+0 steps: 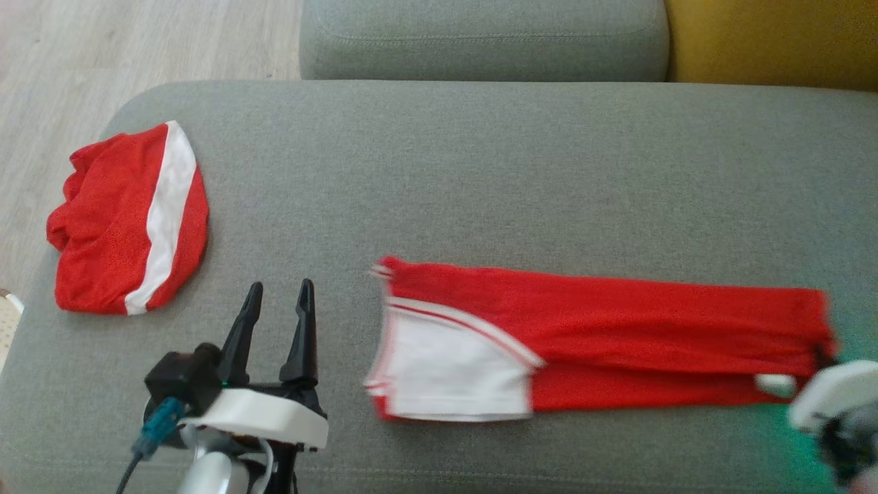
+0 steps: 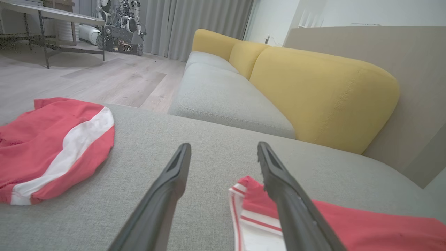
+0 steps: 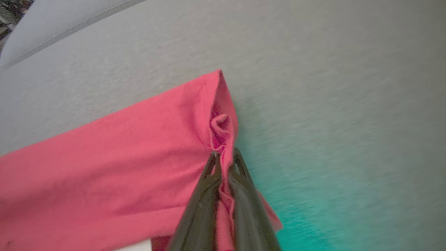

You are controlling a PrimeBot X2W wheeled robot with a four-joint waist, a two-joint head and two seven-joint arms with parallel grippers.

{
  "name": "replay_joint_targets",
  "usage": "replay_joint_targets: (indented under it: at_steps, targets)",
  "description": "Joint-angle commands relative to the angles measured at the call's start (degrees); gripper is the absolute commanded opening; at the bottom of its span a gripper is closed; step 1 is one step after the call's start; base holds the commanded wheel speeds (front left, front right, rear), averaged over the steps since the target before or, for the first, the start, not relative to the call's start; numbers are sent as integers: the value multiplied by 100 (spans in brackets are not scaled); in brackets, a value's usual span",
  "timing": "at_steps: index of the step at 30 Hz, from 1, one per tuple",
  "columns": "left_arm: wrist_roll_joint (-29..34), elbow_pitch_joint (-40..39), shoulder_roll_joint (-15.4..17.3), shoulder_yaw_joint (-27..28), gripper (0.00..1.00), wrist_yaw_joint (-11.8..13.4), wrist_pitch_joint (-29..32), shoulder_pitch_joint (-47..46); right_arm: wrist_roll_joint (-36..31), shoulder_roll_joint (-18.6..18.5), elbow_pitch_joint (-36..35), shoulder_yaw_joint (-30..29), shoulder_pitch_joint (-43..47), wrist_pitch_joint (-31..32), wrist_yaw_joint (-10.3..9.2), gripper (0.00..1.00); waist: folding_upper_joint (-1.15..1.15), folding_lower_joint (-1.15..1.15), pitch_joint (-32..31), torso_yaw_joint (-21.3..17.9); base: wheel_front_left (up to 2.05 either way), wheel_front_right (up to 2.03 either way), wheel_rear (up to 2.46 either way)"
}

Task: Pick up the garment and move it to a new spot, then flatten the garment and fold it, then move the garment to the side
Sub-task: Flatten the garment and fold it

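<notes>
**Right end clamped, left end free**

The red garment (image 1: 617, 322) lies as a long folded strip across the grey seat cushion (image 1: 480, 171). Its white panel (image 1: 453, 374) is at the left end, and its right end sits far right in the head view.

The right gripper (image 3: 224, 157) is closed tight on that right end. In the right wrist view both fingers are together with a bunched fold of hem (image 3: 223, 127) squeezed between them.

The left gripper (image 1: 278, 291) has its fingers spread wide with nothing between them. It hovers over bare cushion just left of the white-panel end and is not touching cloth.

Handling, my read:
- It looks like thin sports knit: light and fully limp, with no stiffness to push against.
- A 1-point pinch will likely let it sag and let the folded layers slip apart. I can't tell how many layers the pinch has caught.
- The cushion weave looks grippy, so dragging would probably rumple it rather than slide it.
- It is not fragile, and slip risk is low once clamped.

Best hold is 2 points, 1 at each short end, on a hem or seam where the layers stack. The left-side candidate is the striped edge of the white panel, nearest the left fingers.

A 2nd red-and-white bundle (image 1: 130, 219) sits well apart at the cushion's far left and should be kept clear of.
</notes>
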Motion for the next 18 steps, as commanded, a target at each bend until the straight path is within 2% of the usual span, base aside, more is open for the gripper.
replay_joint_targets:
  at_steps: [1, 4, 6, 12, 18]
  targets:
    - [-87, -176, -29, 231, 100, -50, -70, -215, -300, -500, -23, -169, -260, -297, -5, 0, 0, 0, -27, -15, 0, 0, 0]
    - [-208, -180, -33, 228, 100, -49, -70, -206, -851, -788, 216, -689, -459, -614, -5, 0, 0, 0, -57, -25, 0, 0, 0]
    - [-215, -159, -34, 212, 100, -43, -70, -200, -1190, -817, 311, -971, -612, -753, -5, 0, 0, 0, -110, -33, 0, 0, 0]
    - [-208, -149, -35, 228, 100, -16, -70, -167, -1800, -406, 128, -1088, -920, -705, -5, 0, 0, 0, -213, -84, 0, 0, 0]
    - [-268, -162, -36, 201, 100, 6, -70, -98, -1788, 114, -487, -709, -966, -442, -5, 0, 0, 0, -330, -178, 0, 0, 0]
